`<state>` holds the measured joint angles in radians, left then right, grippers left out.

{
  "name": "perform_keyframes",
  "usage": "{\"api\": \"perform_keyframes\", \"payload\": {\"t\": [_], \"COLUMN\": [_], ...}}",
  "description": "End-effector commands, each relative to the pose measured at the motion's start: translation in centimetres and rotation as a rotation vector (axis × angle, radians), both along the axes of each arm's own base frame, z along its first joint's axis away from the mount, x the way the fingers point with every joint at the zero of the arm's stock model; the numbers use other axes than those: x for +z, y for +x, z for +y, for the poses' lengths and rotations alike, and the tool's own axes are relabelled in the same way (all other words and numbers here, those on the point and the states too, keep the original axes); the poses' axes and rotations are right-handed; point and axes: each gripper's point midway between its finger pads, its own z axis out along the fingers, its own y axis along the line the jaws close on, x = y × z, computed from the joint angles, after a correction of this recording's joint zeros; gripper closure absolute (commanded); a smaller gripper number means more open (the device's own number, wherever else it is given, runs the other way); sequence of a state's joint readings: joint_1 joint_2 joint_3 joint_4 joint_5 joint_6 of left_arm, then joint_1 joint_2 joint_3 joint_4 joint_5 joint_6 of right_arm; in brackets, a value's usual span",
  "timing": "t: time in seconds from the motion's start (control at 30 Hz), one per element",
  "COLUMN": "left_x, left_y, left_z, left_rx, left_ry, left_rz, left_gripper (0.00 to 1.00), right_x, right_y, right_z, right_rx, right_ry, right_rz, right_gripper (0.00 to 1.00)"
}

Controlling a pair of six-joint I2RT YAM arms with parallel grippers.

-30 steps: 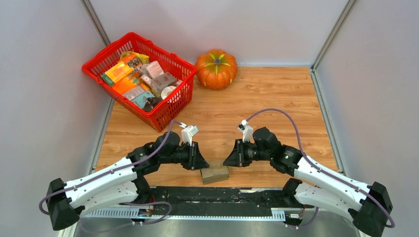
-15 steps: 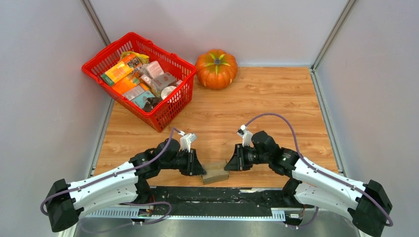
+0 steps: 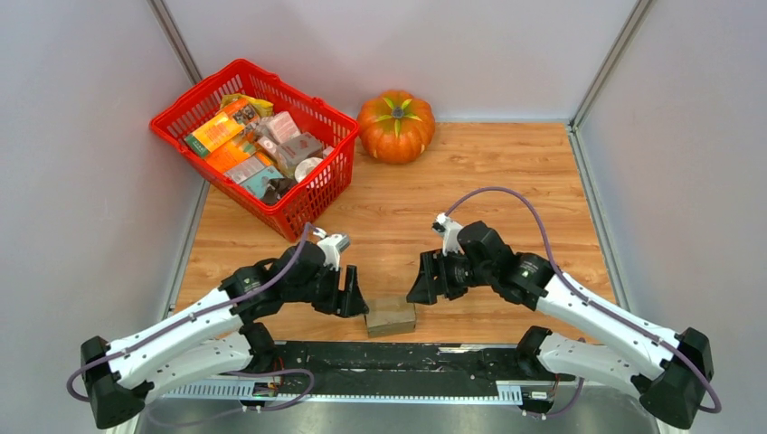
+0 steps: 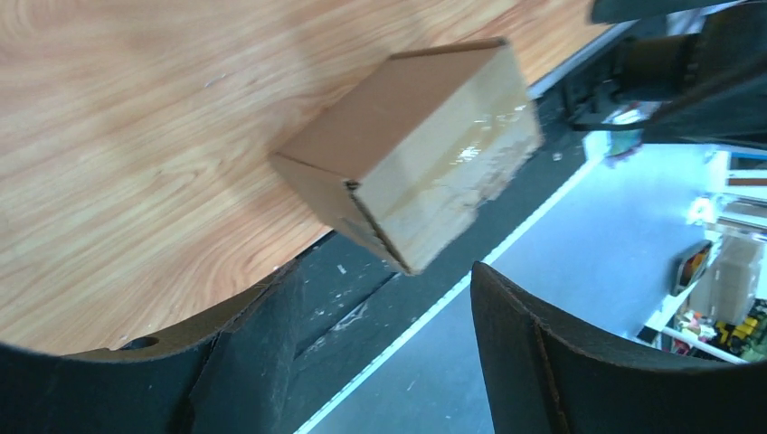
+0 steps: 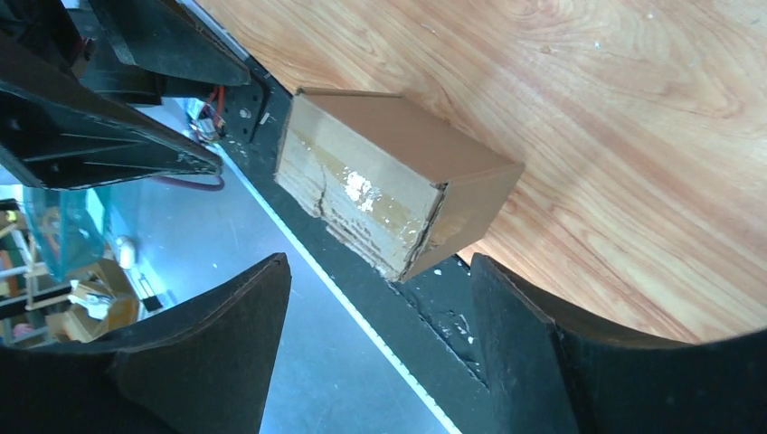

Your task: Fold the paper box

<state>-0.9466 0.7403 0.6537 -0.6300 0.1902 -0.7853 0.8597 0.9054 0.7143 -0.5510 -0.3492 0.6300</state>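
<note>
Left fingers (image 4: 543,362) and right fingers (image 5: 208,353) spread empty, flanking the paper box (image 3: 391,315) at the table (image 3: 506,181) edge.

No word, number, brand or sign can be read in any view. The packages (image 3: 217,131) in the basket (image 3: 307,203) carry colourful print, but from the top view it is too small to make out. The box (image 4: 411,154) shows only plain brown faces in both wrist views. The glossy tape (image 4: 470,149) along one side bears no lettering that can be seen.
</note>
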Motion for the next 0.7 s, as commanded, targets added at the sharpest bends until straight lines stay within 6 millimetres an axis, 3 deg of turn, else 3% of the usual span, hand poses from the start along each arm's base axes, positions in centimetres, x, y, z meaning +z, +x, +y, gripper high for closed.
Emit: {"api": "perform_keyframes", "payload": {"t": [0.0, 0.2, 0.43, 0.67], "left_x": [-3.1, -3.1, -2.8, -2.1], "left_y": [-0.3, 0.7, 1.2, 2.2], "left_z": [0.4, -2.7, -5.1, -6.6], "left_rx": [-0.014, -0.043, -0.073, -0.132], "left_ry": [0.107, 0.036, -0.035, 0.005], "left_rz": [0.080, 0.092, 0.107, 0.095], "left_gripper": [0.25, 0.33, 0.44, 0.51], "right_x": [-0.5, -1.5, -2.1, -2.3], "right_y": [0.7, 0.2, -0.2, 0.5], "right_z": [-0.2, 2.2, 3.5, 4.0], "right_rx": [0.060, 0.144, 0.153, 0.136], "right_ry": [-0.094, -0.050, -0.003, -0.003], "right_rz": [-0.032, 0.059, 0.113, 0.114], "right_gripper": [0.24, 0.29, 0.48, 0.64]}}
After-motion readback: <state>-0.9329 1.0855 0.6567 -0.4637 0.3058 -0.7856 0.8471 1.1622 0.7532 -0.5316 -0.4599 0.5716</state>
